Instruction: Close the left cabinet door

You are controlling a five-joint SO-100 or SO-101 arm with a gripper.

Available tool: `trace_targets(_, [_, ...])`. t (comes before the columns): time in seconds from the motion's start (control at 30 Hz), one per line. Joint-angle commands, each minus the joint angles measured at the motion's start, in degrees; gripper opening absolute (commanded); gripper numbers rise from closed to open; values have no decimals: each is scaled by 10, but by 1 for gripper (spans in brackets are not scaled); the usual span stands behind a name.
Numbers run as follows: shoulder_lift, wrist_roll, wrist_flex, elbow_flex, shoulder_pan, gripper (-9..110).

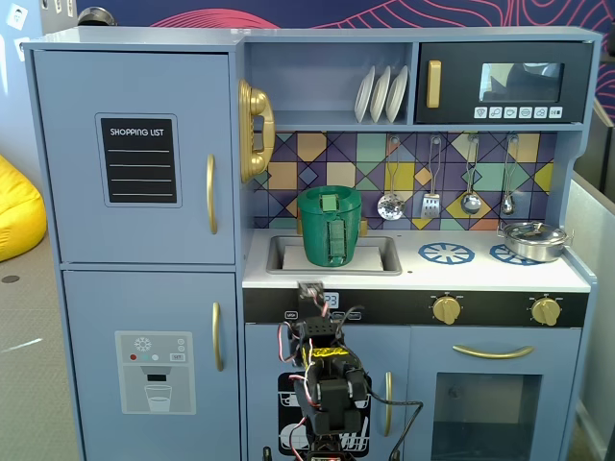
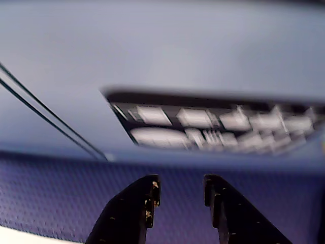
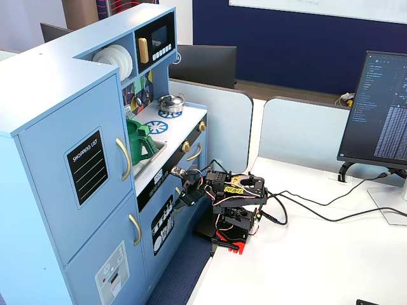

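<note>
The left cabinet door is a light-blue panel with a black "SHOPPING LIST" label and a curved gold handle. It lies flush with the cabinet front in both fixed views, and it also shows from the side. My gripper is low in front of the cupboard under the sink, well to the right of and below that door. In the wrist view my gripper is open and empty, its black fingers apart, facing a blue panel with a black sticker.
A blue door with an ice dispenser graphic sits below the task door. A green jug stands in the sink, a pot on the hob, a gold phone on the cabinet's side. The arm's base, cables and a monitor are on the white desk.
</note>
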Motion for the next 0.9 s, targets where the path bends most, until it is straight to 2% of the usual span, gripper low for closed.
trace_targets(0.0, [35,15,43,23,47,0])
trace_targets(0.33, [159,47,275,47,73,0])
trace_targets(0.5, [160,91,322,47,74,0])
trace_targets(0.57, [161,68,359,47,76,0])
trace_targets(0.67, [161,-25,438,48,69,0])
trace_targets(0.87, [161,22,457,48,83,0])
